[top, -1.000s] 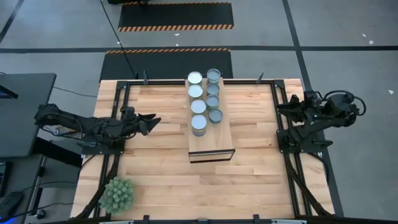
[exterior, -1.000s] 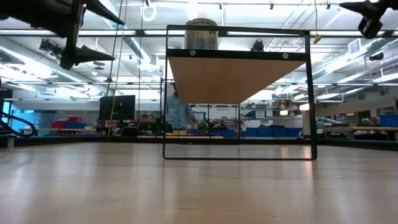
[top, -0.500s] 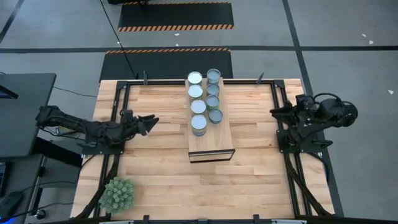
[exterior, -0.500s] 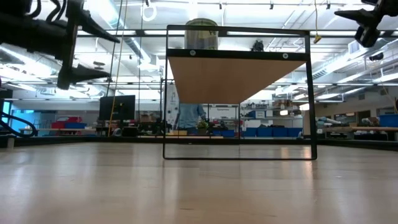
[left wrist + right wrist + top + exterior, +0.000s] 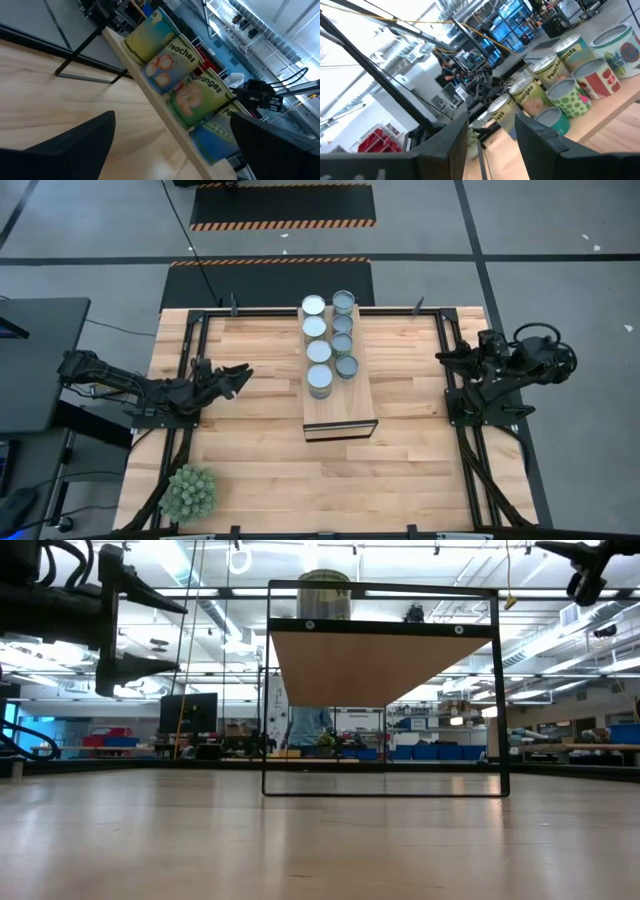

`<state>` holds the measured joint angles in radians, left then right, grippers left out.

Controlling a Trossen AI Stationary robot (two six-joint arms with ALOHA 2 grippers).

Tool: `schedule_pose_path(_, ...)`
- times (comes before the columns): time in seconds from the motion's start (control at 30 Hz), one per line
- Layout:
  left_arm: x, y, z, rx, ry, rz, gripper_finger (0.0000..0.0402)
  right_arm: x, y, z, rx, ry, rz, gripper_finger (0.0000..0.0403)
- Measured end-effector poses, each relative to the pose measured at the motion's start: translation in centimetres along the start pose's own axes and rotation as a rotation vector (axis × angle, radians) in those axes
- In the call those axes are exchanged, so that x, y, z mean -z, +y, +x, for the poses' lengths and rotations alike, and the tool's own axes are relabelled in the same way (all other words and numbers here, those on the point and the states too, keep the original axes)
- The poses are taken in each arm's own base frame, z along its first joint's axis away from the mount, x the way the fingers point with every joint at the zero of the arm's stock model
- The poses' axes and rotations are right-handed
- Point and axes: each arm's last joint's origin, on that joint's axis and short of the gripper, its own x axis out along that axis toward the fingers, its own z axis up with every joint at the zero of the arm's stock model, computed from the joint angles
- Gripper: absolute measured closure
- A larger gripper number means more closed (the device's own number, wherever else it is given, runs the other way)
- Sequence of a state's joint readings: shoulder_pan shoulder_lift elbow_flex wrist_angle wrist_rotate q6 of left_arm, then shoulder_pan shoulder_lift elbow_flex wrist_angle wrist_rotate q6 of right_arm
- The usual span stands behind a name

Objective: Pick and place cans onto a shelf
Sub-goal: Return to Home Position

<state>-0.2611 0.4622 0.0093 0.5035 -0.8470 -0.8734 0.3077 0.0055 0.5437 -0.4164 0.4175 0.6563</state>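
Eight small metal cans (image 5: 319,351), with round silvery tops and printed labels, stand upright in two rows of four on the far half of the shelf (image 5: 340,408). This pale, smooth plank box runs lengthwise from the far edge of the wood-strip tabletop (image 5: 250,450) toward the near side, its dark-edged end nearest. The left hand (image 5: 243,376) hovers spread to its left. The right hand (image 5: 442,358), fingers apart, hangs at the right edge.

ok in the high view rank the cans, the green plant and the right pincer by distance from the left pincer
From the left pincer:
1. cans, on the shelf, middle of the table.
2. green plant, lower-left table corner in this view.
3. right pincer, across at the right edge.
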Motion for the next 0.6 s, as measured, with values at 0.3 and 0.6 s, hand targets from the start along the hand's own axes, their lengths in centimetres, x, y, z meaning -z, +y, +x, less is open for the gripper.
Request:
schedule_pose_path(0.3,0.0,0.1,0.0,-0.014,-0.011,0.003,0.0020,2.4,-0.9,1.6,-0.029,-0.006,-0.013,0.0271)
schedule_pose_path(0.6,0.0,0.1,0.0,-0.026,-0.022,0.021,0.0028,6.3,-2.8,3.7,-0.072,-0.112,0.002,0.0343)
